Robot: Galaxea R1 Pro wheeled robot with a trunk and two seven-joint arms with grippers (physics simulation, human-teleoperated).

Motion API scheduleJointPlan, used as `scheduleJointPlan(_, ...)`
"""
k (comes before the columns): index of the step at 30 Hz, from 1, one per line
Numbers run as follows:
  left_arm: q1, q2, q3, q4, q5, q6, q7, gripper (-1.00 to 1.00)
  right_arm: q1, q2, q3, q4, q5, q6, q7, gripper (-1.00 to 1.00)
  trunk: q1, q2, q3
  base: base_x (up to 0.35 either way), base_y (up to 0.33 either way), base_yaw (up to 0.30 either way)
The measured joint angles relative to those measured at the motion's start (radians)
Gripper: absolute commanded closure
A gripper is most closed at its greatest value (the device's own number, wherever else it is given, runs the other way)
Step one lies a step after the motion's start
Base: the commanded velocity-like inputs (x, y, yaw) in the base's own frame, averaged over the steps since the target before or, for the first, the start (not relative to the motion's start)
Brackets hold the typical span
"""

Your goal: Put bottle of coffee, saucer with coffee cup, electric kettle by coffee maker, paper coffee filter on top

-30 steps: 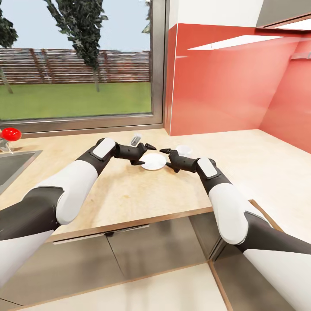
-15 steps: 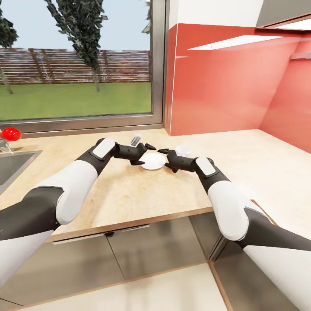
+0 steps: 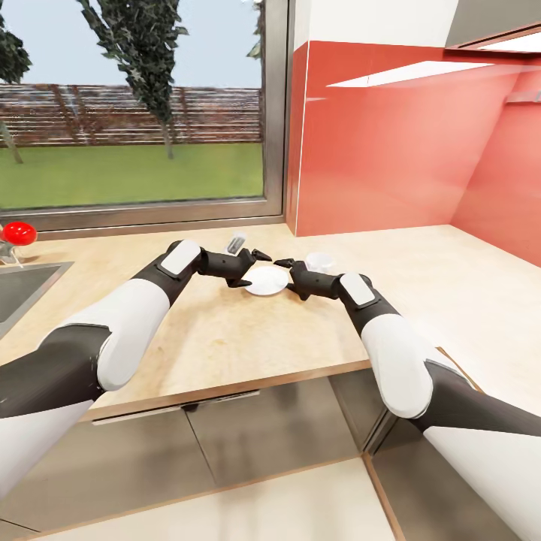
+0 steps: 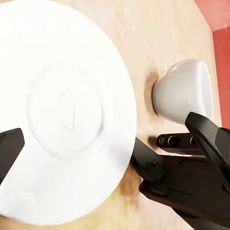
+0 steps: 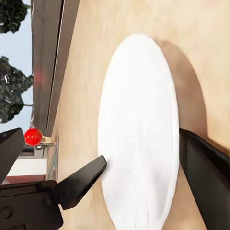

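Table (image 3: 225, 330) of light wood grain runs under the window and along the red wall. Near its middle the white saucer (image 3: 267, 281) is held tilted above the surface, with the coffee cup (image 3: 320, 261) just beside it, apart. Left pincer (image 3: 254, 269) and right pincer (image 3: 289, 276) flank the saucer, the left holding it, the right spread wide, holding nothing.

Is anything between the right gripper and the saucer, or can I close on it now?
Nothing visible blocks it. The right gripper is open at the saucer's right edge, and the right wrist view shows the rim between its fingers. The left gripper, holding the saucer, sits at the opposite edge. The cup stands apart, behind the right gripper on the countertop.
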Motion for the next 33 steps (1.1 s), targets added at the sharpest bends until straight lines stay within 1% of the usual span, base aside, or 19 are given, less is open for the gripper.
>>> scheduleJointPlan(7, 0.000, 0.001, 0.000, 0.000, 0.000, 0.001, -0.001, -1.00, -0.008, 0.000, 0.001, 0.015, 0.005, -0.001, 0.001, -1.00, 0.000, 0.000, 0.000, 0.000, 0.000, 0.000)
scheduleJointPlan(13, 0.000, 0.003, 0.001, 0.000, -0.001, 0.001, -0.002, -1.00, -0.026, 0.000, 0.000, 0.049, 0.006, -0.002, 0.002, -1.00, 0.000, 0.000, 0.000, 0.000, 0.000, 0.000)
scheduleJointPlan(24, 0.000, 0.003, 0.001, 0.000, -0.001, 0.001, -0.002, -1.00, -0.029, 0.000, 0.000, 0.055, 0.003, -0.001, 0.002, -1.00, 0.000, 0.000, 0.000, 0.000, 0.000, 0.000)
scheduleJointPlan(25, 0.000, 0.003, 0.001, 0.000, -0.001, 0.001, -0.002, -1.00, -0.029, 0.000, 0.000, 0.056, 0.004, -0.002, 0.002, 1.00, 0.000, 0.000, 0.000, 0.000, 0.000, 0.000)
scheduleJointPlan(30, 0.000, 0.003, 0.003, 0.000, 0.002, 0.001, -0.003, -1.00, -0.029, 0.000, 0.005, 0.057, 0.017, -0.002, 0.008, 1.00, 0.000, 0.000, 0.000, 0.000, 0.000, 0.000)
scheduleJointPlan(33, 0.000, 0.004, 0.003, 0.000, 0.003, 0.001, -0.003, -1.00, -0.029, 0.000, 0.005, 0.057, 0.017, -0.002, 0.007, 1.00, 0.000, 0.000, 0.000, 0.000, 0.000, 0.000)
